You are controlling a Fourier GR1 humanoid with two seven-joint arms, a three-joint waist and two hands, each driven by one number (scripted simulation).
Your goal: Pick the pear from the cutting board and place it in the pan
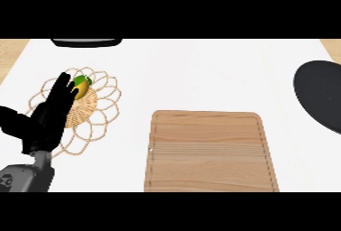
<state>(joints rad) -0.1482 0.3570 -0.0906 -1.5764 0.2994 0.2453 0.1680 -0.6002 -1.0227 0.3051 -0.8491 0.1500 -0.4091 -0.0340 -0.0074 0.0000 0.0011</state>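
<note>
Head view: pear (82, 81) beside left hand (47, 118) fingertips.

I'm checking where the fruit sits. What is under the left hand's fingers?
The left hand lies over a woven wicker mat. A green-yellow fruit shows at its fingertips, partly covered, so contact can't be judged. The cutting board carries nothing.

pear (82, 82): green-yellow, partly hidden, on the woven wicker mat
cutting board (210, 151): bare light wood, lower centre
pan (323, 94): black, right edge
</note>
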